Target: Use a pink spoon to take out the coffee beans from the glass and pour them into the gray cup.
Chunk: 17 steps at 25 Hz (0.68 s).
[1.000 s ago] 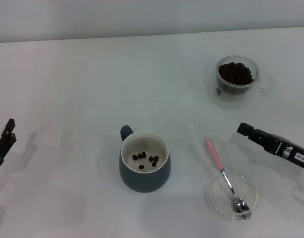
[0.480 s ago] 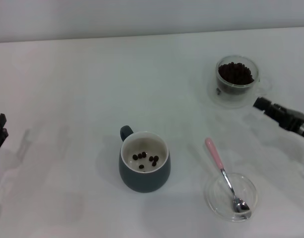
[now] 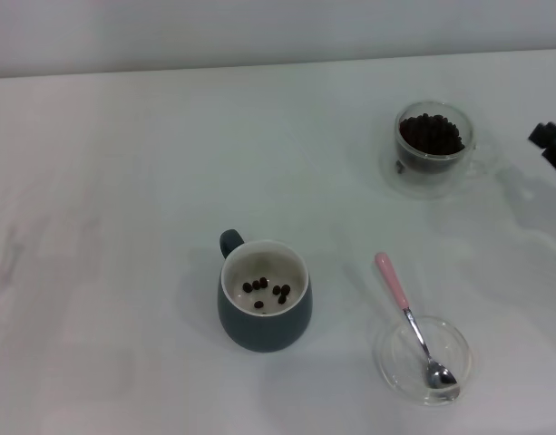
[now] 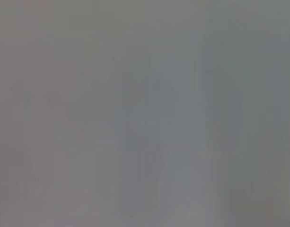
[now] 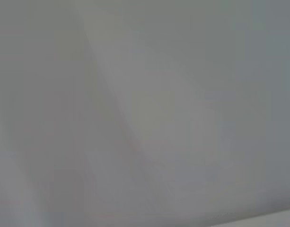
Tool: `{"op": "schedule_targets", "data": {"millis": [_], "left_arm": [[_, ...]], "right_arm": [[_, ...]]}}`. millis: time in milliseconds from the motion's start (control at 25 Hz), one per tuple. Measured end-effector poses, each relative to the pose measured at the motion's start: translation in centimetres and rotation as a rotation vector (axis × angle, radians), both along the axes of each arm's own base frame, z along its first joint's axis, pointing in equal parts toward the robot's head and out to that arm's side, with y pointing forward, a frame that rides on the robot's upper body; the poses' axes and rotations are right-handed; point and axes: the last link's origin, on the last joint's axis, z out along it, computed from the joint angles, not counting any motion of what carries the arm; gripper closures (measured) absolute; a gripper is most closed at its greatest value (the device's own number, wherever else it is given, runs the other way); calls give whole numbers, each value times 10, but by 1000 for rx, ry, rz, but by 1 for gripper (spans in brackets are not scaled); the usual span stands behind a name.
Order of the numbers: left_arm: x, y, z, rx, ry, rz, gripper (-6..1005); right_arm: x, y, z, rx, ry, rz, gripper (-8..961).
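Though only a dark tip of my right gripper (image 3: 551, 145) shows at the right edge of the head view, beside the glass's handle and apart from it, I cannot tell how its fingers stand. My left gripper is out of sight, and both wrist views give me nothing but blank grey.

The glass (image 3: 432, 149) stands at the far right, clear and double-walled, its inner bowl heaped with the coffee beans (image 3: 430, 134), dark and oval. The gray cup (image 3: 264, 294) sits near the middle, a rounded blue-gray mug with a cream inside and a small loop handle turned to the far left; a handful of beans lies scattered on its bottom. To its right, nearest me, is a shallow clear glass saucer (image 3: 394, 367).

The pink spoon (image 3: 414, 322) rests with its shiny metal bowl in that saucer and its neck across the rim. Its long axis runs diagonally, the pale pink rounded handle pointing far and left, raised above the white table (image 3: 123, 181).
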Motion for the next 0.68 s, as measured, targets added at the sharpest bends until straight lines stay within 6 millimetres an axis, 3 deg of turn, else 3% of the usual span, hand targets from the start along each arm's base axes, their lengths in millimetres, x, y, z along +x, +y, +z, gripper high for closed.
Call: {"op": "schedule_targets", "data": {"millis": [440,680], "left_arm": [[9,18,2,16,-78,-11,237],[9,16,1,19,-91,-8,237]], "right_arm": [[12,24,15,117,-189,-60,756],[11,25,15,150,-243,-54,756]]}}
